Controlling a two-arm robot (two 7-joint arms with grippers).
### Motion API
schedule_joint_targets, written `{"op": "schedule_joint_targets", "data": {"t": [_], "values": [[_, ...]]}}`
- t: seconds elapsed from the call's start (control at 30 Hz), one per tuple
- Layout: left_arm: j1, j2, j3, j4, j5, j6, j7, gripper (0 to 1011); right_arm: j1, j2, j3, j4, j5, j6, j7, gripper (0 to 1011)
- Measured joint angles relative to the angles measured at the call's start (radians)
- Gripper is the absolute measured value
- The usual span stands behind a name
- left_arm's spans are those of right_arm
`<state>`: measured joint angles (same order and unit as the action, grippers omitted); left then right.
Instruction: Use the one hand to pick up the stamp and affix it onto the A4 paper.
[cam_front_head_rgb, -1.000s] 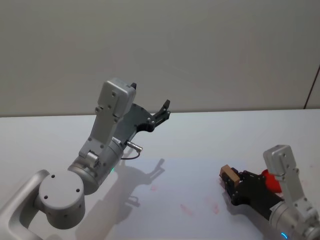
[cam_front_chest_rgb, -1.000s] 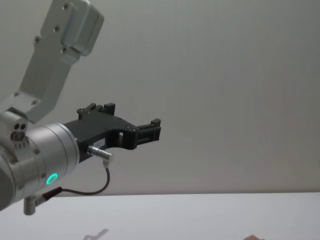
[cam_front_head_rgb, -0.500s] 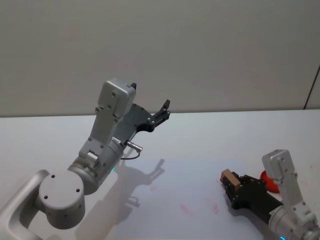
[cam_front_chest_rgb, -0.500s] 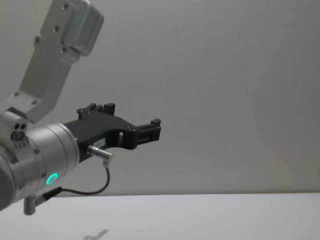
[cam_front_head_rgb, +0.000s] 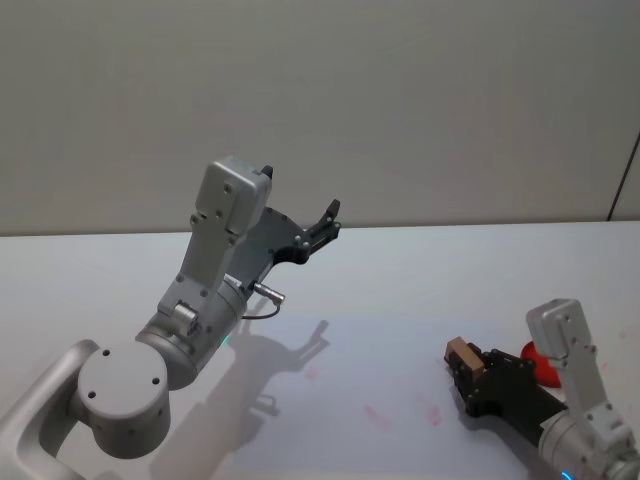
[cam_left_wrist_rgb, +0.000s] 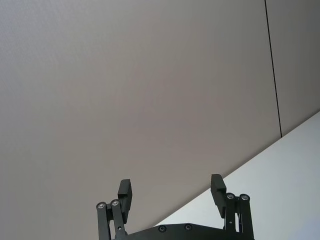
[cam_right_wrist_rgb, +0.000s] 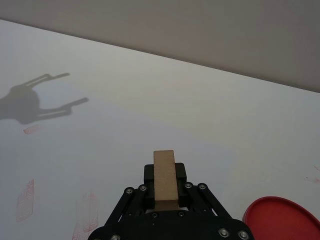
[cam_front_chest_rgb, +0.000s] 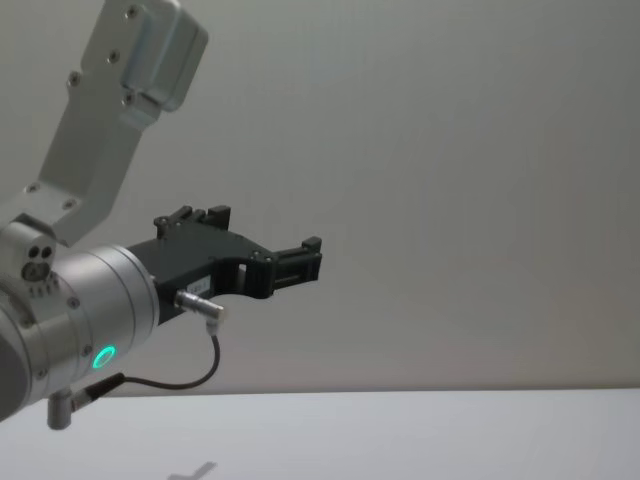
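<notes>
My right gripper (cam_front_head_rgb: 468, 370) is shut on the stamp (cam_front_head_rgb: 461, 353), a small tan wooden block that sticks out forward past the black fingers. It is down at the right edge of the A4 paper (cam_front_head_rgb: 380, 345), which lies flat on the white table. In the right wrist view the stamp (cam_right_wrist_rgb: 164, 167) stands between the shut fingers of the right gripper (cam_right_wrist_rgb: 165, 187), at the edge of the A4 paper (cam_right_wrist_rgb: 125, 145). My left gripper (cam_front_head_rgb: 329, 222) is raised high at the back left, open and holding nothing; it also appears in the left wrist view (cam_left_wrist_rgb: 171, 192) and the chest view (cam_front_chest_rgb: 310, 258).
Red stamp marks (cam_front_head_rgb: 378, 417) dot the near part of the paper, and they also appear in the right wrist view (cam_right_wrist_rgb: 26, 200). A red round ink pad (cam_front_head_rgb: 540, 366) sits on the table just right of the right gripper. The left arm's shadow (cam_front_head_rgb: 290, 345) falls across the sheet.
The right gripper with the stamp has sunk a little and drawn back toward me. The left arm has not moved.
</notes>
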<state>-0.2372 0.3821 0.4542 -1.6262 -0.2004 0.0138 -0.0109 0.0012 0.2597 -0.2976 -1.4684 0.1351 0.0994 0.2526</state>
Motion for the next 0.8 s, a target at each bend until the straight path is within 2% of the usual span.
{"op": "schedule_joint_targets", "data": {"t": [0.23,0.8], "values": [[0.0,0.0,0.0,0.0,0.0,0.0,0.0,1001,0.001,-0.001,0.003,-0.001,0.013,0.001,-0.003,220],[0.0,0.0,0.0,0.0,0.0,0.0,0.0,1001,0.005,0.001,0.023,-0.106,0.121,0.019,0.01,221]]}}
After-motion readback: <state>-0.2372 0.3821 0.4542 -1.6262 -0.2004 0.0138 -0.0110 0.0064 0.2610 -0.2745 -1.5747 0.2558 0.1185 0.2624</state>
